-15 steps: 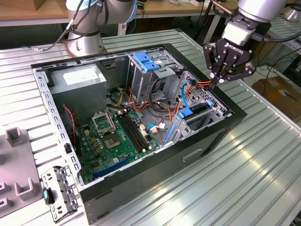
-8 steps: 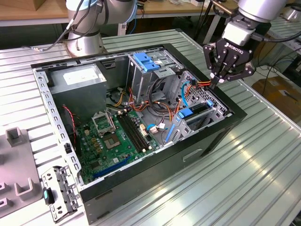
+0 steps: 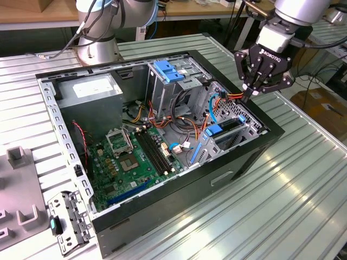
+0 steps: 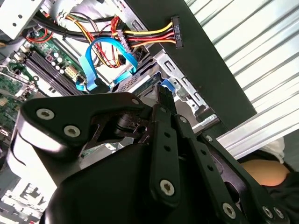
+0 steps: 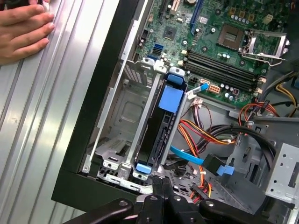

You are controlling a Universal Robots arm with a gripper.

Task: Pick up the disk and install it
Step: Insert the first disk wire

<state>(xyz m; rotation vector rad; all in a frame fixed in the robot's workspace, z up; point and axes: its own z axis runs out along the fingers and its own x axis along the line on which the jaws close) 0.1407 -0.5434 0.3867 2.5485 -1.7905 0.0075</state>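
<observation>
Above seated disk, pincer seemingly closed

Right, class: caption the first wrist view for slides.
Disk standing in the drive bay, end effector close by, hand on the table.

A silver-grey robot arm with a black hand.

The arm is made of fat, round, shiny grey tubes. Its round base is the same grey. In the exterior view a thin grey cable hangs off the base at its 9 o'clock side. A white block sits at 12 o'clock, just above the hand. The hand is black, with small white letters on its front. In the second wrist view its parts are flat black bars joined like links, with round silver screws set in them. The fingers are thin, black and straight.
</observation>
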